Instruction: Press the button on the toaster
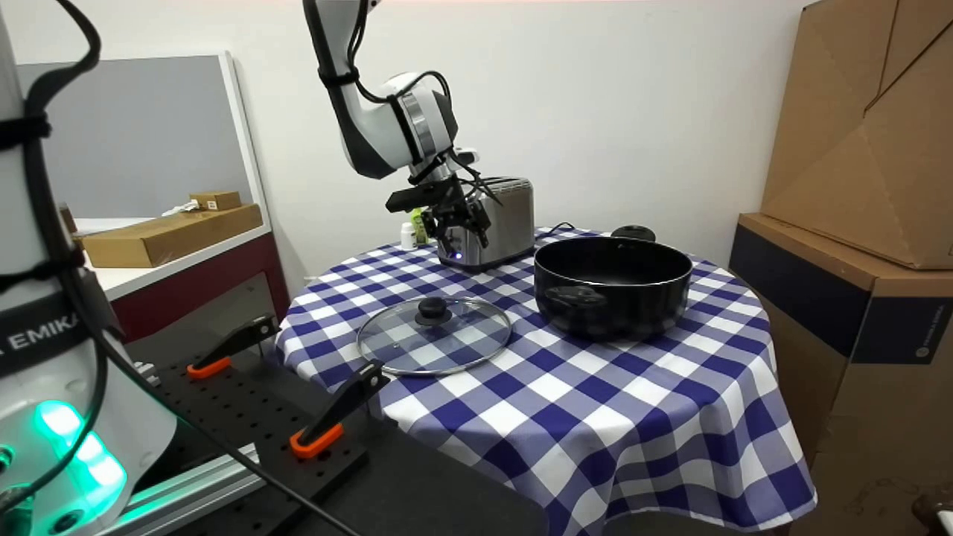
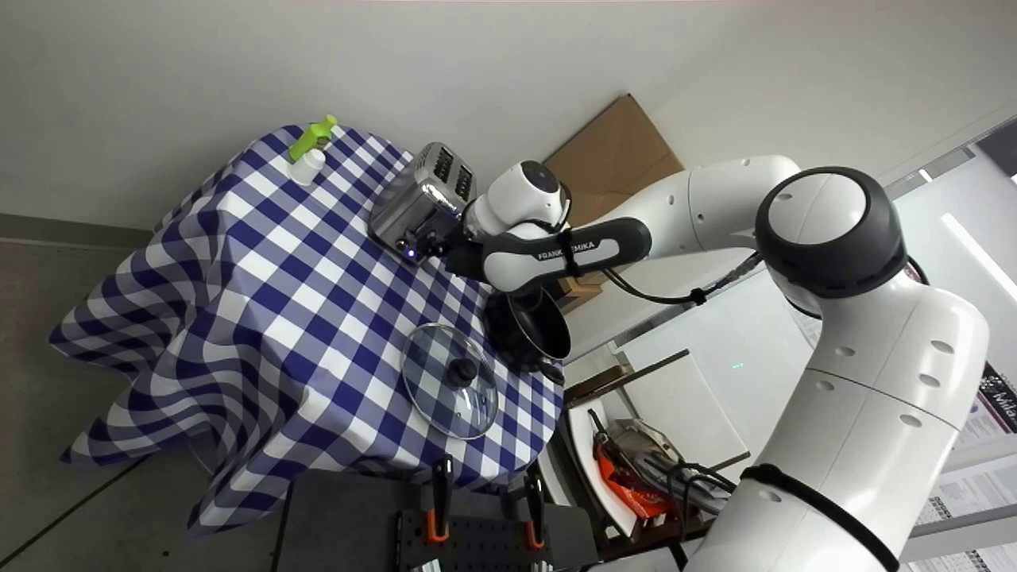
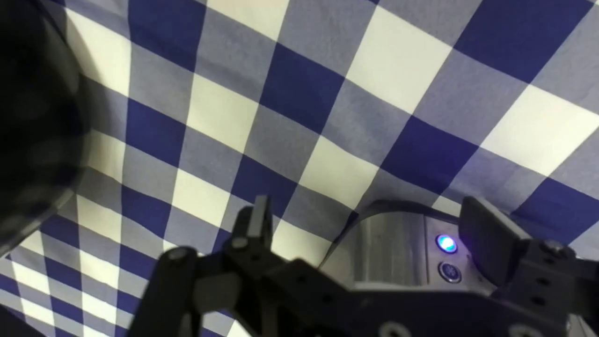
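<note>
The silver toaster (image 1: pixel 514 216) stands at the back of the checked table. It also shows in another exterior view (image 2: pixel 404 202), with slots in its top. In the wrist view the toaster's end face (image 3: pixel 393 243) lies between and beyond my fingers. A round button (image 3: pixel 447 244) there glows blue, and an unlit button (image 3: pixel 450 272) sits beside it. My gripper (image 3: pixel 367 210) is open and empty. One finger is close beside the buttons; I cannot tell whether it touches the toaster. In both exterior views the gripper (image 1: pixel 465 223) (image 2: pixel 435 245) is at the toaster's lit end.
A wide black pot (image 1: pixel 610 309) stands near the toaster, also at the left of the wrist view (image 3: pixel 37 121). A glass lid (image 1: pixel 434 342) lies in front. A white bottle (image 1: pixel 408 237) and a green bottle (image 2: pixel 311 139) stand behind. Cardboard boxes (image 1: pixel 856 149) are beside the table.
</note>
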Available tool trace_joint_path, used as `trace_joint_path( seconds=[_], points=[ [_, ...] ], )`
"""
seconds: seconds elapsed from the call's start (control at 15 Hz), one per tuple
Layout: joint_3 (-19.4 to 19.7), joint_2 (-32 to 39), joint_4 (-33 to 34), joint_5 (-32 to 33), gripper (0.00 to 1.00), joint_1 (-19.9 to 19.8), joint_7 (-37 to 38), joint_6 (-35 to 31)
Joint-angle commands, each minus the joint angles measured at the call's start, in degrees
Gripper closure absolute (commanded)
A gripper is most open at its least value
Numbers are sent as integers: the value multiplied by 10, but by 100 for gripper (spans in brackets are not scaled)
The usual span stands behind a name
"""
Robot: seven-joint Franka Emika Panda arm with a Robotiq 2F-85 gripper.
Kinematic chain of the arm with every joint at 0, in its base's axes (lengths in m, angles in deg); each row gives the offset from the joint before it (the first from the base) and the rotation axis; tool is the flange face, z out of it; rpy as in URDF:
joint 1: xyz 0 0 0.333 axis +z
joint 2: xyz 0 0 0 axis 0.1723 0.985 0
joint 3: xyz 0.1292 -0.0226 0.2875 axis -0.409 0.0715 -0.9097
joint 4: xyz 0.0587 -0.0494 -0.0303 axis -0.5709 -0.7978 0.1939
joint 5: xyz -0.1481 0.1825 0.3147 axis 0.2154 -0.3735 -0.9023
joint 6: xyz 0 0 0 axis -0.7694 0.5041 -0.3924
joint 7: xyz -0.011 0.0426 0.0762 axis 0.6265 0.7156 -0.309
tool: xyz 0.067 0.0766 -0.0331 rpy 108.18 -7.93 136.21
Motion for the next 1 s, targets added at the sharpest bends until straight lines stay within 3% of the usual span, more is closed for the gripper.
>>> trace_joint_path(
  seconds=[0.0, 0.4, 0.93],
  points=[
    [35, 31, 34, 35, 0, 36, 35, -8],
    [86, 58, 58, 79, 0, 95, 103, -8],
    [133, 75, 74, 111, 0, 145, 169, -12]
  ],
)
